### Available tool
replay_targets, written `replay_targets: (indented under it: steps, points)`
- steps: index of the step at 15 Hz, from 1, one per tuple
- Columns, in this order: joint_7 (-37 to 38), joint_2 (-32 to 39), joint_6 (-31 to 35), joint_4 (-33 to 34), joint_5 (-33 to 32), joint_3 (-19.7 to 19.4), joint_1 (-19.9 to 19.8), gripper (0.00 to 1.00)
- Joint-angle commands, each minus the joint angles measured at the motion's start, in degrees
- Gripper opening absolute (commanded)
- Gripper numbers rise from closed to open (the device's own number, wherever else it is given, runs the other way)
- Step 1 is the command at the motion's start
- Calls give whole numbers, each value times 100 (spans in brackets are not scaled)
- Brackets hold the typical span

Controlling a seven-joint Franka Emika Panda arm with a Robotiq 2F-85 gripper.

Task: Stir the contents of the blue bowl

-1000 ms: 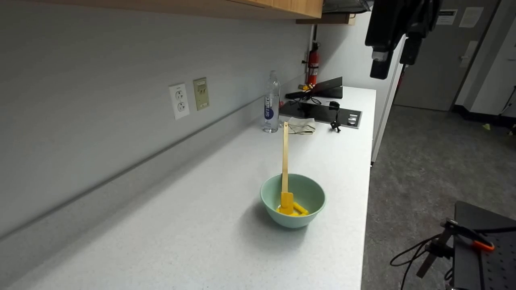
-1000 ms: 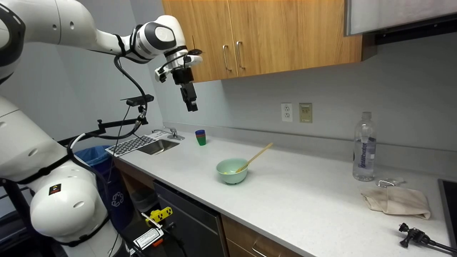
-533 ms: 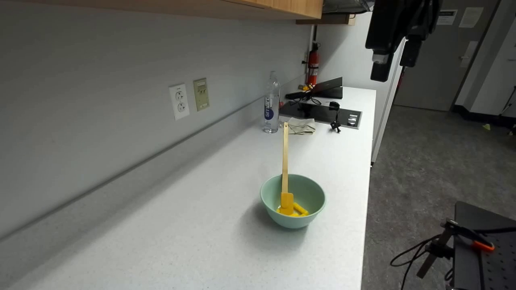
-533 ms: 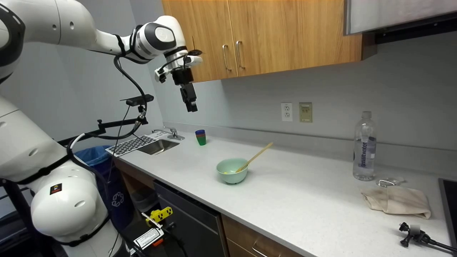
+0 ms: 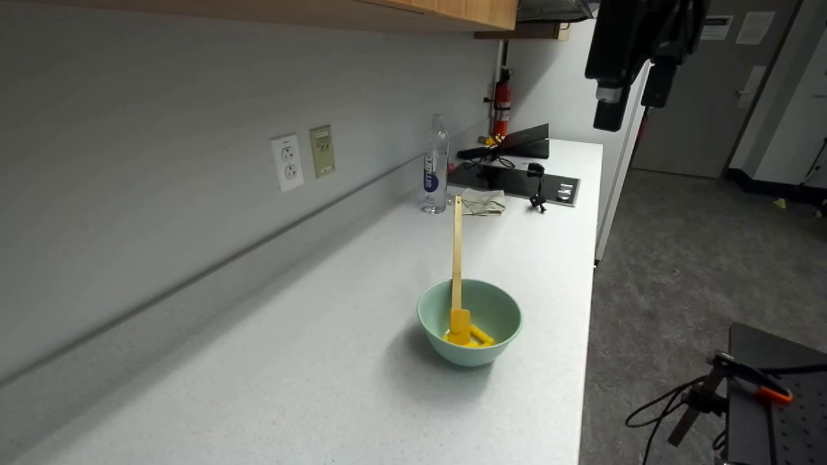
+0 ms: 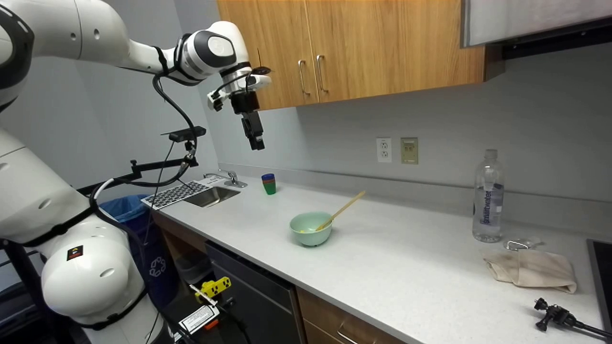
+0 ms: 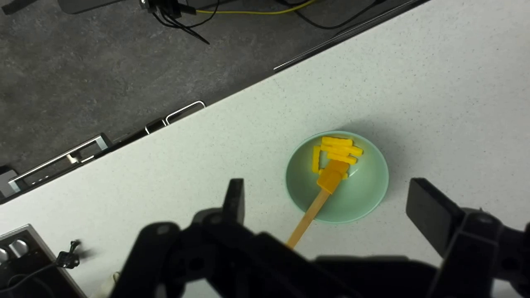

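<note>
The blue bowl stands upright on the counter, pale teal in both exterior views and the wrist view. Its contents, several bright yellow pieces, lie on its bottom; they show partly in an exterior view. A spatula with a yellow head and thin wooden handle leans in the bowl, head among the pieces, handle past the rim. In the wrist view the black gripper is open and empty, with the bowl seen between its fingers. In an exterior view the gripper hangs well above the counter.
A water bottle, a folded cloth and a black mount are on the counter. Stacked cups stand near the sink. Wooden cabinets hang above. The counter's front edge drops to the floor.
The gripper has sunk very slightly between one second and half a second ago, then stayed still. The bowl, its contents and the spatula have not moved.
</note>
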Motion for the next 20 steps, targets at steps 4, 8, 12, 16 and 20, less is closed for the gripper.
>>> replay_targets:
  steps: [4,8,12,16,20]
  points:
    - [553,198,299,-153,-230,-77,61,100]
    - [1226,440,1073,-453,-475,-108,38,100]
    - [2033,804,1830,-605,-1305,-165,-18,100]
    - [1966,865,1693,-577,-1292,-322,144,100]
    - [2174,918,1806,-530,-1441,-284,129,100]
